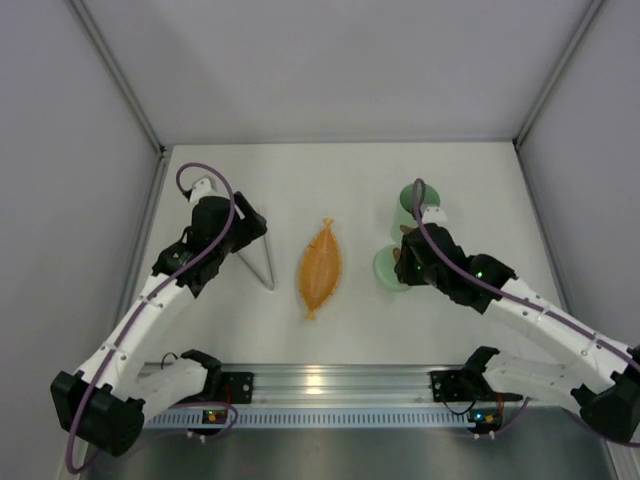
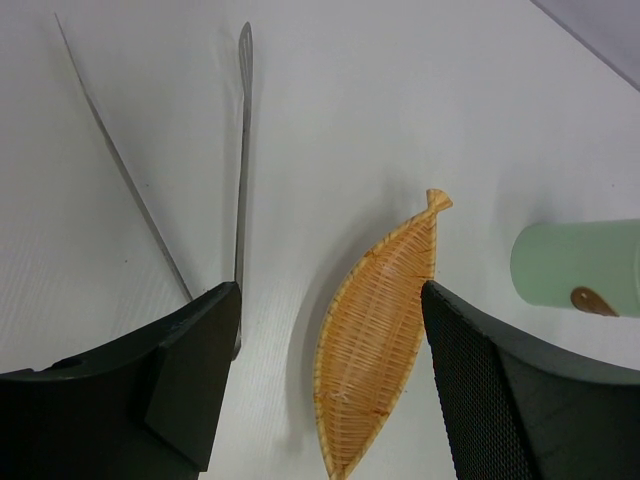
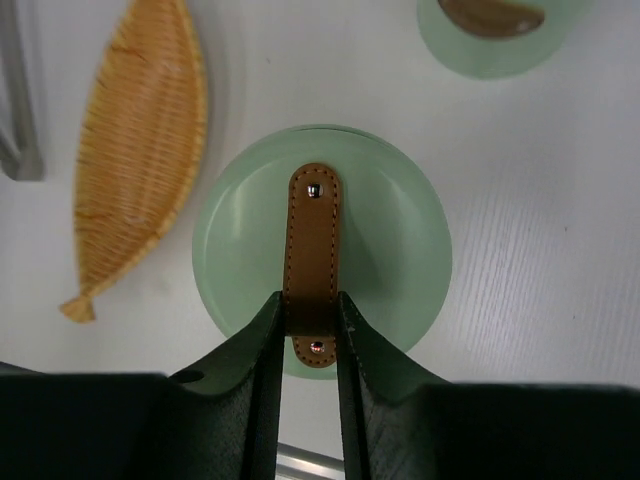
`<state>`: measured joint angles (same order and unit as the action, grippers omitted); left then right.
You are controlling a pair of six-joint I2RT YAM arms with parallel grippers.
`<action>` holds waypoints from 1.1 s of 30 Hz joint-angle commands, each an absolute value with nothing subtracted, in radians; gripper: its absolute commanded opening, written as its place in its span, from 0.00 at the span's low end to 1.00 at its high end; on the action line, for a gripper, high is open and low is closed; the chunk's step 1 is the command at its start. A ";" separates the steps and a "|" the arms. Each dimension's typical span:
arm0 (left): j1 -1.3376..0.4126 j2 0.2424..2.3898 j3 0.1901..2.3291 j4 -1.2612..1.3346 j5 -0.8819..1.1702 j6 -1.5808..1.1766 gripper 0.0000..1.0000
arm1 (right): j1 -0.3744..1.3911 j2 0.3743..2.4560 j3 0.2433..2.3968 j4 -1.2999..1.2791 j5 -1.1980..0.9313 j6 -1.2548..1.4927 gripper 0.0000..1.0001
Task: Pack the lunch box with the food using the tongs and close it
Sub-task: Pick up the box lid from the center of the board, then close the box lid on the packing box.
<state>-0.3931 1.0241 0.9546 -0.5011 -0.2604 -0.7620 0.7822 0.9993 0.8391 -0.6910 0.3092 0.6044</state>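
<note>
Right hand [image 3: 310,305]: we see it pinched on lid [image 3: 390,250] strap [image 3: 313,230]; left hand [image 2: 330,300] stands wide, holding nothing, beside tongs [image 2: 243,150].

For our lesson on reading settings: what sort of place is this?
Probably a robot test cell, not a kitchen: plain panels enclose a white table, and the left arm and right arm are mounted on an aluminium rail.
</note>
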 commanded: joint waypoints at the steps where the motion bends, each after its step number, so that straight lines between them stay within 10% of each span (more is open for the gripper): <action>1: -0.390 0.994 1.002 -0.508 -0.255 -0.750 0.78 | 0.772 0.954 1.015 -0.782 0.379 0.558 0.00; 10: -0.388 0.992 1.015 -0.511 -0.235 -0.746 0.78 | 0.700 1.136 1.370 -0.847 0.558 0.460 0.00; 33: -0.390 0.992 1.043 -0.522 -0.201 -0.735 0.78 | 0.359 1.578 1.652 -0.769 0.256 0.371 0.00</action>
